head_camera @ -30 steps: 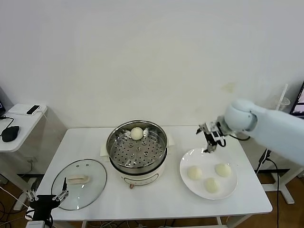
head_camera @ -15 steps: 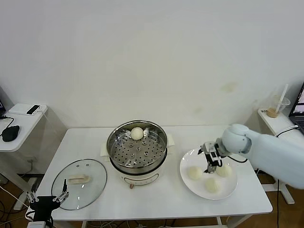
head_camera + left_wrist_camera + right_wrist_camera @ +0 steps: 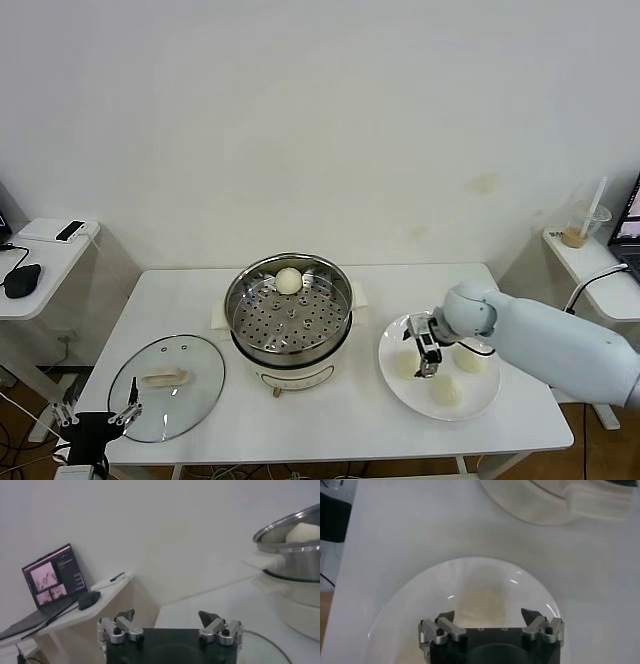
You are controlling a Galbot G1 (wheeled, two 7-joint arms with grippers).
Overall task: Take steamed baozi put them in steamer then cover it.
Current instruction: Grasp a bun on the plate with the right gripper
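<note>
The steamer [image 3: 288, 318] stands mid-table with one steamed baozi [image 3: 288, 281] at its back; both also show in the left wrist view as the steamer [image 3: 292, 535] and baozi [image 3: 305, 531]. Three more baozi lie on the white plate [image 3: 400, 395]: one at the left [image 3: 404, 365], one at the front [image 3: 447, 390], one at the right [image 3: 470, 358]. My right gripper [image 3: 428, 362] hangs open low over the plate beside the left baozi. In the right wrist view the right gripper [image 3: 490, 616] has a baozi [image 3: 485, 599] just ahead of its gap. The cover [image 3: 167, 388] lies flat at the front left. My left gripper [image 3: 97, 418] is parked open beside it.
A side table [image 3: 40, 262] with a mouse and phone stands left of the work table; the left wrist view shows a laptop [image 3: 52, 575] there. Another side table with a drink cup [image 3: 580, 225] is at the right. The pot base [image 3: 545, 500] lies under the steamer.
My right arm has come down from behind the plate and moved left and forward, so its open gripper now sits low over the plate by the left baozi. The left arm has not moved.
</note>
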